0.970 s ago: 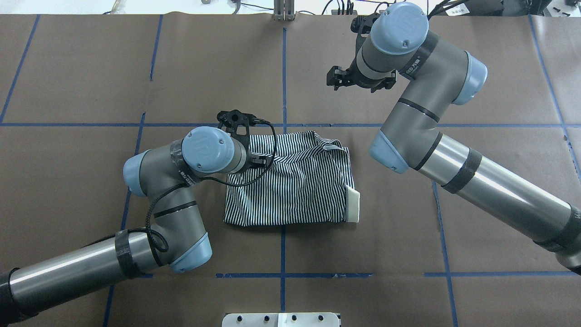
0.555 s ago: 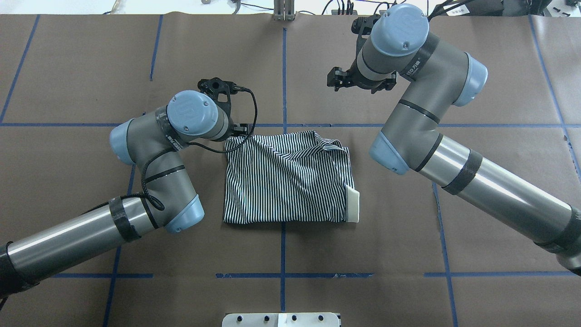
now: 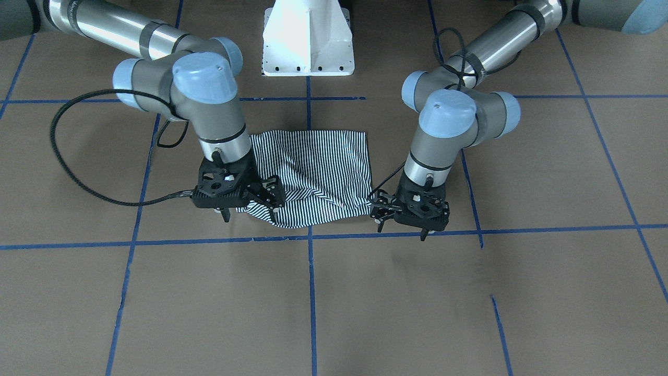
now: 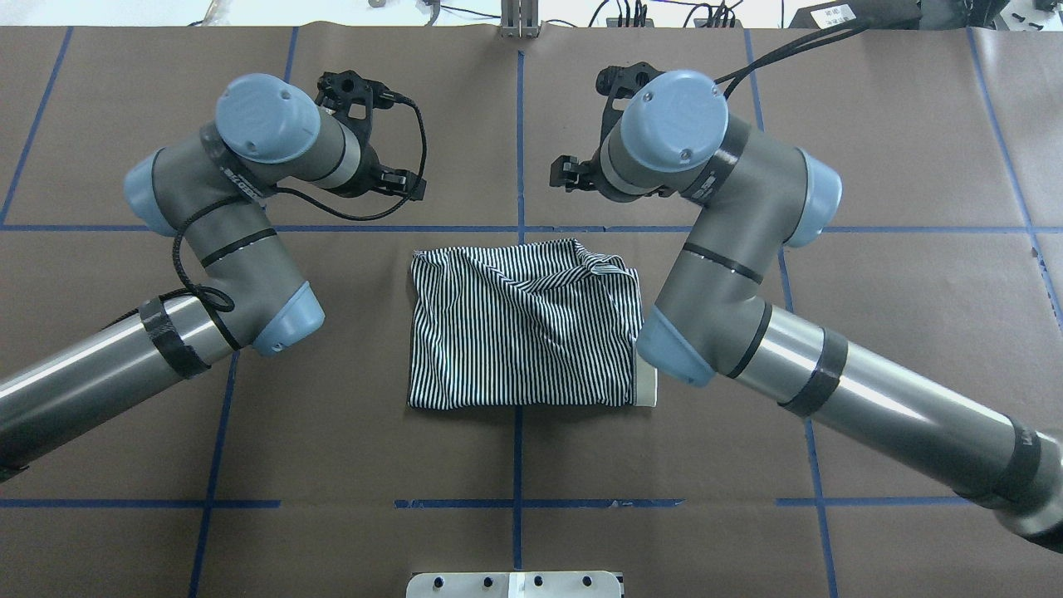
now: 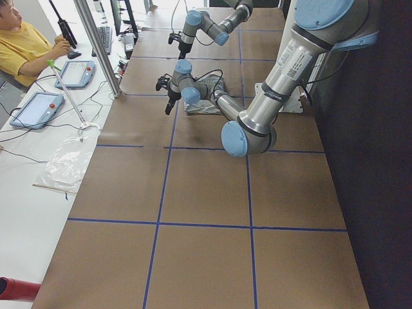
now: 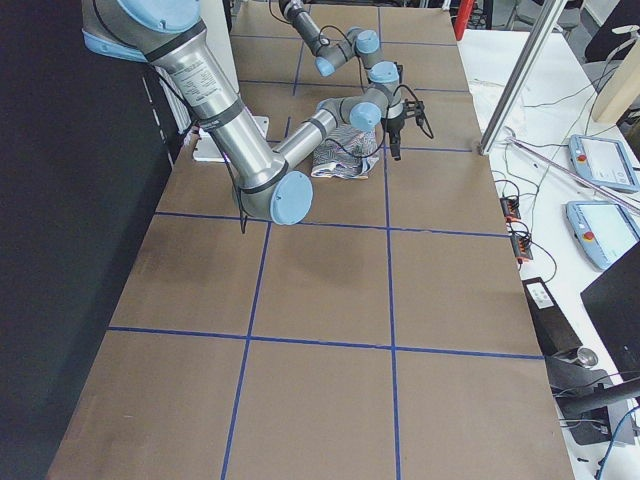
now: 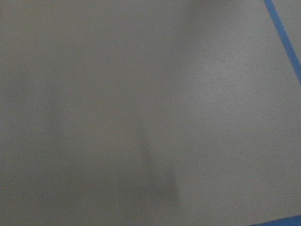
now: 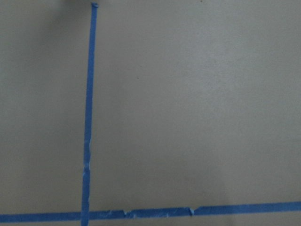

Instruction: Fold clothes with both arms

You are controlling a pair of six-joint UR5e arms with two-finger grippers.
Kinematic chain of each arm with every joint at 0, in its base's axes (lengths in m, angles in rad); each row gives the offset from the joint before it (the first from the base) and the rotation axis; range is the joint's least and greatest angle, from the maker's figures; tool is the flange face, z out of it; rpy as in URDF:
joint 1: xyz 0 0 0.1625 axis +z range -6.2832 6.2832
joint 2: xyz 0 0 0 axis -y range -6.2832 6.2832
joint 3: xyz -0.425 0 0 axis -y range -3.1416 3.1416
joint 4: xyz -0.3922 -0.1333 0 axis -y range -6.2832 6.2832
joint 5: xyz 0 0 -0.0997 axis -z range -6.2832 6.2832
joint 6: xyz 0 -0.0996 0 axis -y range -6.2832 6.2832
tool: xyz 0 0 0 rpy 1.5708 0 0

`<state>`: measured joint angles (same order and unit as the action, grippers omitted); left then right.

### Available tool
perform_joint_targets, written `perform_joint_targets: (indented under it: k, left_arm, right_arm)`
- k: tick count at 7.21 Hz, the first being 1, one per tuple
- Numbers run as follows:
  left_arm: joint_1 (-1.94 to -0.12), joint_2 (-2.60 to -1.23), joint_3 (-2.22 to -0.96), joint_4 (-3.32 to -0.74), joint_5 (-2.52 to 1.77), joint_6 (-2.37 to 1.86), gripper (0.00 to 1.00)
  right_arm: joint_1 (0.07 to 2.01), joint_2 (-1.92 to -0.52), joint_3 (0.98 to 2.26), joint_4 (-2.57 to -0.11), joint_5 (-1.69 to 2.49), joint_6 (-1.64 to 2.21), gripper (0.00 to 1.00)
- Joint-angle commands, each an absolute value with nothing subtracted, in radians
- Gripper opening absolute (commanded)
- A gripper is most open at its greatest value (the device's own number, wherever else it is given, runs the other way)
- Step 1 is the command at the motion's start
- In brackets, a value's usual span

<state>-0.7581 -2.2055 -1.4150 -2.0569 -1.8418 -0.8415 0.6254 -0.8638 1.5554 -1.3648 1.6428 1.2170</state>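
The striped shirt (image 4: 523, 324) lies folded into a rough rectangle at the table's middle, with its cream collar (image 4: 647, 389) peeking out at the near right edge and wrinkles along the far edge. In the front-facing view the shirt (image 3: 313, 162) sits between the two arms. My left gripper (image 3: 401, 230) hangs open and empty just off the shirt's far left corner, and from overhead the left gripper (image 4: 378, 170) is beyond the far edge. My right gripper (image 3: 249, 214) is open and empty at the far right corner. Both wrist views show only bare table.
Brown paper with blue tape lines (image 4: 519, 124) covers the table. The white pedestal base (image 3: 308, 36) stands at the robot's side. In the exterior left view a person (image 5: 26, 48) sits at a side bench with tablets, beside a metal post (image 5: 96, 45).
My left arm has lifted off the shirt's far left part and swung away to the far left, leaving the cloth flat. My right arm moved leftward, closer to the shirt.
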Motion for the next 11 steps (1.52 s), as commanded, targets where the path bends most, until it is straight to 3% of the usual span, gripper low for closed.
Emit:
perform_joint_targets:
  k: [1,7,11]
  left_arm:
    - [-0.802,-2.164,-1.427,-2.125,-1.907,-0.802,1.00]
    - [-0.802,-2.161,-1.428,-2.129,-1.907,-0.807,1.00]
    - [-0.802,-2.158,-1.428,-2.129,-1.907,-0.810,1.00]
  right_arm:
    - [0.467,-0.879,1.557,-1.397,1.414,1.220,1.00]
    - [0.503,-0.910,1.552,-1.615,1.376,0.962,1.00]
    - [0.606,-0.899,1.494,-1.580,1.425,0.891,1.00]
